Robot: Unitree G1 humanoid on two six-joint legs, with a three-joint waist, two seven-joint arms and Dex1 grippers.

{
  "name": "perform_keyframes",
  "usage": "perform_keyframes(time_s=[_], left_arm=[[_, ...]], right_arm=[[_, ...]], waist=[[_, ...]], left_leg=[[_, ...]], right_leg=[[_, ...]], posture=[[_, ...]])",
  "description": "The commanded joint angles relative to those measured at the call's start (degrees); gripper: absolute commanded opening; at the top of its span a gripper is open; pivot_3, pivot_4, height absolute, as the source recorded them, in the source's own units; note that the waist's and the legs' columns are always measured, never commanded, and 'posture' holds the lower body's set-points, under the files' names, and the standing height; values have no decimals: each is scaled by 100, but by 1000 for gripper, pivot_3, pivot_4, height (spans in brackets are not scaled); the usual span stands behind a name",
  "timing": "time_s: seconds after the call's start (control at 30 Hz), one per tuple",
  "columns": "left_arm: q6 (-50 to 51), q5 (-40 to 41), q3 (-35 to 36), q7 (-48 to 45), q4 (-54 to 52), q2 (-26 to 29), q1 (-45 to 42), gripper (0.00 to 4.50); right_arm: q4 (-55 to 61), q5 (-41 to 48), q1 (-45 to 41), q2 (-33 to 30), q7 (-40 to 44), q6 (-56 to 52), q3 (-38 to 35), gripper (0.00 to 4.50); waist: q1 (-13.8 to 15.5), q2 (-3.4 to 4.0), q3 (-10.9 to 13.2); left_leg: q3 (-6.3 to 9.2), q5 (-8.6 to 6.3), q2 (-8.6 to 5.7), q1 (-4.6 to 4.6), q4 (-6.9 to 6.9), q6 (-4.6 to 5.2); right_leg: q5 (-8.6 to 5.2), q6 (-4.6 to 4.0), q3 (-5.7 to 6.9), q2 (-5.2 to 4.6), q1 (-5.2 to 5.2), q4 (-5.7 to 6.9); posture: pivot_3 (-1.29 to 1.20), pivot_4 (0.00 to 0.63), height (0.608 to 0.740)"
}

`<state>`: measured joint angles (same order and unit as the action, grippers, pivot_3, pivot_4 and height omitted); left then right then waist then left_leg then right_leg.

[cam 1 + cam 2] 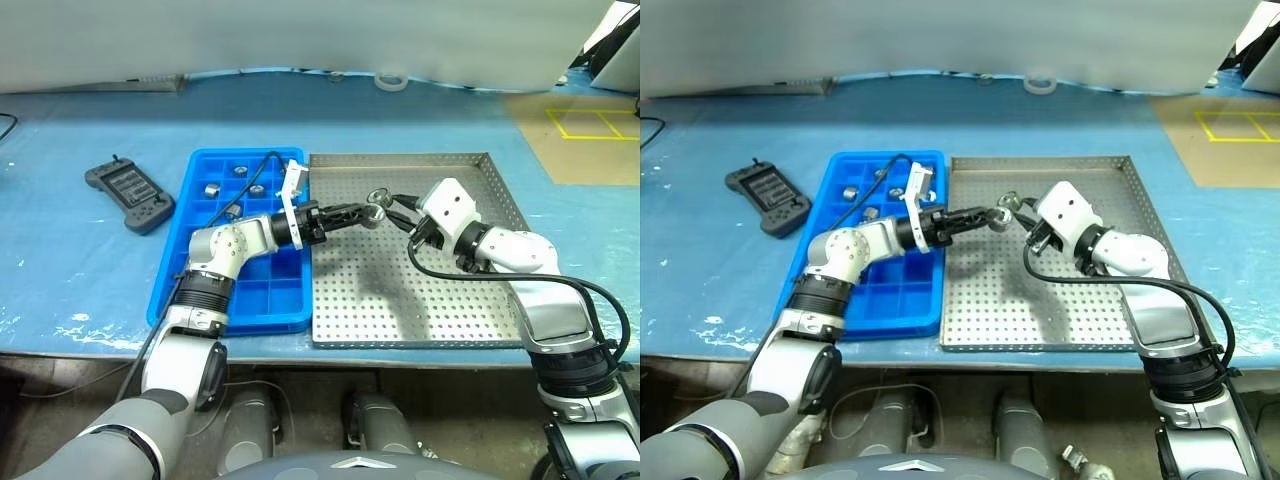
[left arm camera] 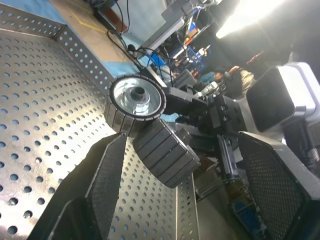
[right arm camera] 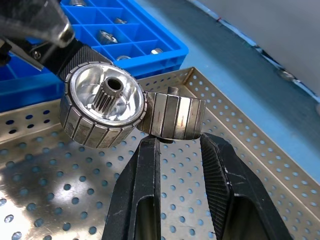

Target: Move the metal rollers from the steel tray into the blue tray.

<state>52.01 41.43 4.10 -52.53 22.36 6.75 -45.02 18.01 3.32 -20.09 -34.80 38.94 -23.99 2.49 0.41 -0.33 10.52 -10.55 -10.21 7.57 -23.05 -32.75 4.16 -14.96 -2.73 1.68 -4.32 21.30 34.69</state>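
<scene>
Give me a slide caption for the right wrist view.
Right gripper holds two joined metal rollers above the steel tray, blue tray behind.

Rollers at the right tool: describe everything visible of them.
Two shiny silver ribbed metal rollers sit side against side at an angle, above the perforated steel tray. One shows its grooved rim and is pinched between the right tool's fingertips. The other shows a dished face with a small toothed hub. The open left tool flanks them; contact unclear.
</scene>
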Motion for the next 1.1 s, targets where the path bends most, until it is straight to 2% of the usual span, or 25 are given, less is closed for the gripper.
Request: perform_keyframes(time_s=[0.03,0.3,0.67,0.77,0.87,1.0,1.1], left_arm=[[173,159,214,109,42,-9,-86,3709],[619,268,122,-10,5,-193,-85,3709],[538,141,160,96,162,-286,-92,3709],[468,96,131,82,154,-294,-68,3090],[375,-43,38,140,174,-294,-47,2119],[175,-139,-42,69,179,-318,-2,2069],[176,-31,74,51,205,-364,-2,1523]], right_arm=[[368,-28,-48,-89,-93,141,-157,789],[426,-35,-117,-79,-135,146,-65,789],[394,-43,-155,-52,-137,188,14,789],[389,-44,-162,-51,-134,194,30,789],[382,-43,-168,-50,-135,202,46,789],[388,-52,-159,-31,-127,206,74,789],[424,-60,-136,-21,-119,196,99,789]], waist=[[-14,0,0],[-42,0,0],[-78,0,0],[-77,0,0],[-78,0,0],[-81,0,0],[-83,0,0]], left_leg=[[0,0,0,1,0,0],[0,-8,-1,-10,-15,14],[0,-8,0,-9,-17,13],[0,-8,0,-8,-18,14],[0,-8,0,-8,-18,14],[0,-8,0,-8,-19,15],[0,-9,0,-8,-20,15]], right_leg=[[0,0,0,0,-1,0],[0,0,1,-2,-3,-3],[0,0,1,-2,-4,-1],[0,0,1,-2,-5,-2],[0,0,1,-2,-4,-1],[0,0,1,-2,-6,-1],[0,0,1,-2,-6,-1]], posture=[[-260,150,740],[-264,150,740],[-257,150,740],[-256,150,740],[-253,150,740],[-253,150,740],[-253,150,740]])
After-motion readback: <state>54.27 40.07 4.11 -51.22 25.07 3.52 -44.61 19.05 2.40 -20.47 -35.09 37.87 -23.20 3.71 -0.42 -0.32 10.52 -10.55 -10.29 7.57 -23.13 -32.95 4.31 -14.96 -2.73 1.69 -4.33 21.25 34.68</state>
